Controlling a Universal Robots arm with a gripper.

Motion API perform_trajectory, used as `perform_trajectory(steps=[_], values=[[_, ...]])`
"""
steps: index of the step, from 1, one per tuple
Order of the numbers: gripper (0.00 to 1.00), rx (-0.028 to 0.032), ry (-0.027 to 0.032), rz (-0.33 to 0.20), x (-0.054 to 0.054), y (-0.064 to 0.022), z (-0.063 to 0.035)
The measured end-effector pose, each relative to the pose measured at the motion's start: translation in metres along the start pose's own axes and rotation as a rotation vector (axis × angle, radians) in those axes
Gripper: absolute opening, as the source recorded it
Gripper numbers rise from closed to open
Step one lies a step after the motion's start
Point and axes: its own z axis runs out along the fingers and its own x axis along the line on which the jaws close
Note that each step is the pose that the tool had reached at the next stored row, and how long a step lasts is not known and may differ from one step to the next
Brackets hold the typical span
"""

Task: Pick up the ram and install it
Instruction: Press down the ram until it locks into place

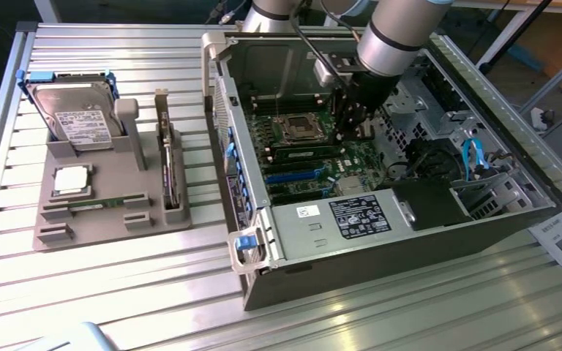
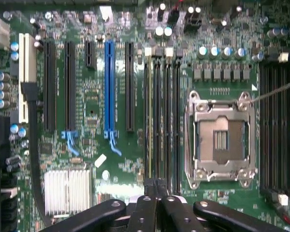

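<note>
One arm reaching into one open computer case (image 1: 261, 241), laid on its side on a ribbed metal surface (image 1: 115, 292). One claw (image 2: 157, 186), black and jointed, clenched tight with fingertips pressed together, gripping nothing visible; poised over the near end of the memory slots, contact with them not discernible. In the exterior view, claw (image 1: 354, 124) low over the green motherboard (image 1: 359, 157), just beside the processor socket (image 1: 296, 124).

One ram (image 2: 149, 116): thin, long, green-edged stick, standing on edge in the outermost of four black parallel slots, the one farthest from the socket and next to the expansion slots. Same ram (image 1: 306, 153) seen from outside as a narrow dark-green strip beside the socket.

One processor socket (image 2: 220, 137): square, bright metal frame, empty centre. Further black memory slots (image 2: 278, 125) on its far side. Six expansion slots: four black, one blue (image 2: 109, 87), one white (image 2: 24, 77). One finned silver heatsink (image 2: 67, 191), blocky and ridged. Row of round blue-topped capacitors (image 2: 215, 50).

Towards the exterior view's left, one grey moulded holder (image 1: 105, 212), matte, stepped. On it: one hard drive (image 1: 76, 121) with blue rails and a white label, one square silver processor chip (image 1: 71, 181), one dark card (image 1: 169, 168) upright on edge. Inside the case, one silver-grey power supply (image 1: 359, 216) with a black label and one looped blue cable (image 1: 473, 157).
</note>
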Motion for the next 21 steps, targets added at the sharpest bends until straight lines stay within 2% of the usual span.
perform_trajectory(steps=[8, 10, 13, 21], values=[[0.1, 0.0014, 0.0001, 0.0, 0.0, 0.0224, 0.0014], [0.1, 0.0017, -0.0002, 0.0, 0.0, 0.0328, 0.0021], [0.1, 0.0024, -0.0001, 0.0, 0.0, 0.0429, 0.0026], [0.1, 0.0026, -0.0002, 0.0, 0.0, 0.0448, 0.0035]])
